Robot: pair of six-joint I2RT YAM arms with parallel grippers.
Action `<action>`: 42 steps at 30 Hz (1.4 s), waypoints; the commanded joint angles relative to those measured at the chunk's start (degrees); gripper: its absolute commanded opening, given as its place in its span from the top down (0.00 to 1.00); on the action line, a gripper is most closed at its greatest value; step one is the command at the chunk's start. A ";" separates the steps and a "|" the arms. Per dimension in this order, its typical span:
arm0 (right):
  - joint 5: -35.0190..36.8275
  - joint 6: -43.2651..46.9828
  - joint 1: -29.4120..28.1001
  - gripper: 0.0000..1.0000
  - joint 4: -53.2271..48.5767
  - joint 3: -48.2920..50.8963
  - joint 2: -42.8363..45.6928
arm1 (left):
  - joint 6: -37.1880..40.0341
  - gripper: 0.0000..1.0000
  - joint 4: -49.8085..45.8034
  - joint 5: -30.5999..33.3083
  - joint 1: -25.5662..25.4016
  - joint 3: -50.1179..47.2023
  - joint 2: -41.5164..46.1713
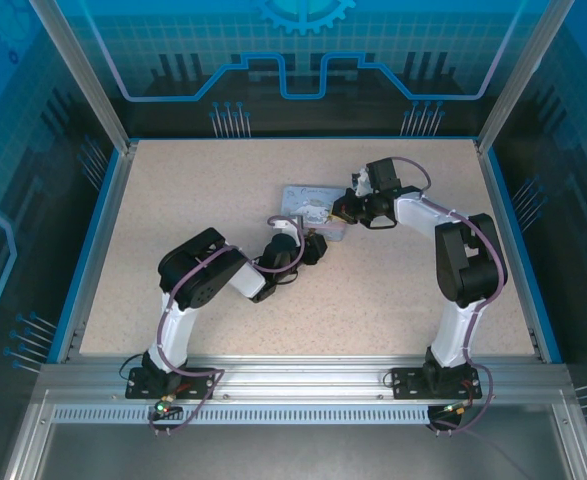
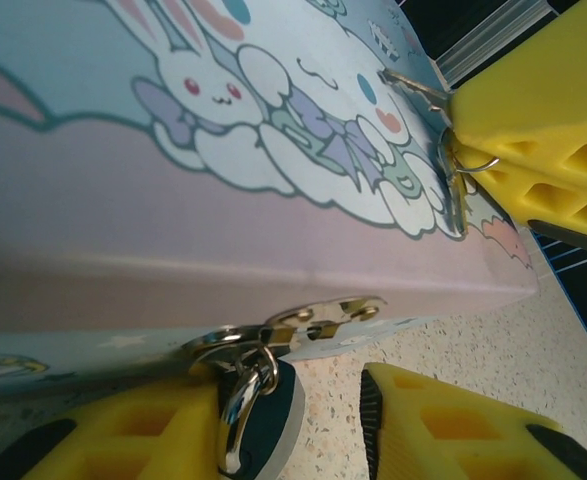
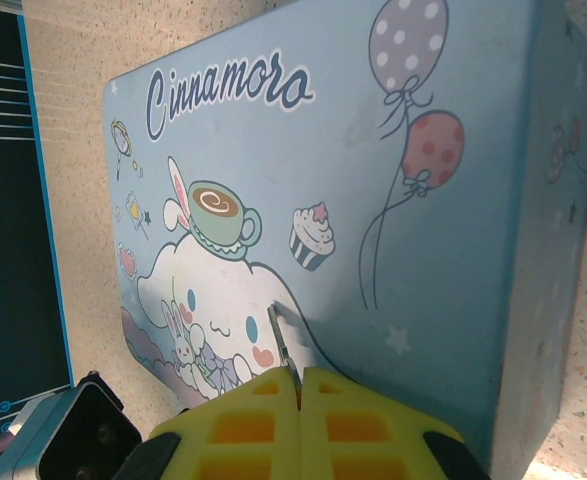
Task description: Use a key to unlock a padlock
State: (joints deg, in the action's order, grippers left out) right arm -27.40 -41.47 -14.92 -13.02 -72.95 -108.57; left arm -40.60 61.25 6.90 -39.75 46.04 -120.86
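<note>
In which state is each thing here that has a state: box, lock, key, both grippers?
tin box: lid closed.
padlock: hangs from the hasp, apparently locked.
key: clamped in the right gripper.
left gripper: open, jaws either side of padlock.
right gripper: shut on key.

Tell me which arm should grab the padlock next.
Left. The left gripper straddles the padlock hanging from the hasp of the tin, jaws open around it. The right gripper is shut on the key over the tin.
</note>
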 commanded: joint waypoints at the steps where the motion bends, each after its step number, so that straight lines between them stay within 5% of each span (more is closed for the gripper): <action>1: -0.37 0.87 0.70 1.00 -1.49 0.09 -0.94 | -0.01 0.61 -4.99 0.86 -0.34 0.46 -1.84; 26: -1.50 0.76 1.11 1.00 -0.95 -0.02 -0.68 | 0.53 0.94 -8.72 0.20 -0.49 1.55 0.15; 42: -8.37 -3.77 2.83 1.00 1.64 1.52 13.62 | -8.57 1.00 -24.25 -17.42 3.98 4.67 9.68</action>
State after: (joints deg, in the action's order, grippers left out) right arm -32.34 -43.13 -12.62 -12.99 -73.91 -99.96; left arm -45.41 40.69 -4.47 -37.50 49.36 -114.10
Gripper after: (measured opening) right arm 0.064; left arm 0.139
